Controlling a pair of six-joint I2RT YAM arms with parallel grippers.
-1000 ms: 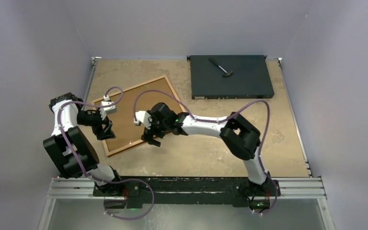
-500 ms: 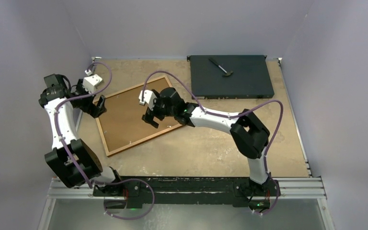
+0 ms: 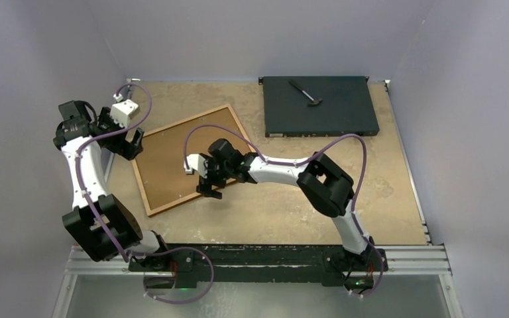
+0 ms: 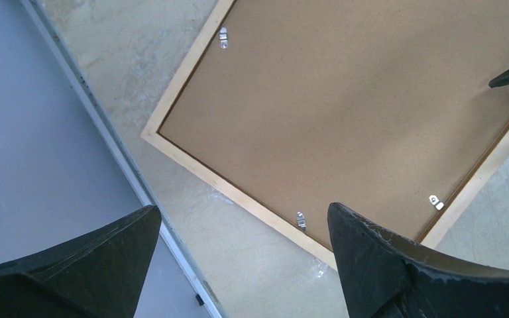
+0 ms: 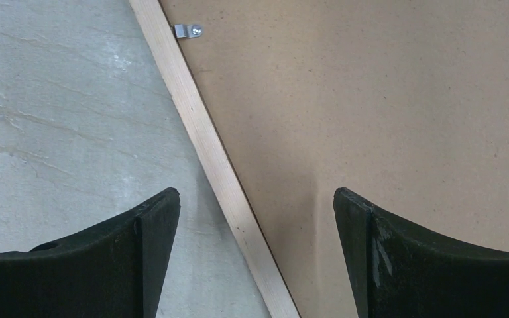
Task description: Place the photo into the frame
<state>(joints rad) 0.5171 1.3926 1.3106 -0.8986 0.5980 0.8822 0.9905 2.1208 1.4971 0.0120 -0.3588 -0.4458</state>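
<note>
Hovering over the near edge of the frame, the right hand has its fingers spread wide and holds nothing. One finger is above the bare surface and the other above the brown backing board. The frame lies flat and face down, turned at an angle, with the board seated inside it and small metal clips along its inner edge. Past it, the left hand hangs over the far-left corner, likewise open and empty. The photo shows in no view, and I cannot tell whether it already lies under the board. If it does, only securing the clips seems left; if not, the main step remains. Farthest back sits a black box with a small tool on it.
</note>
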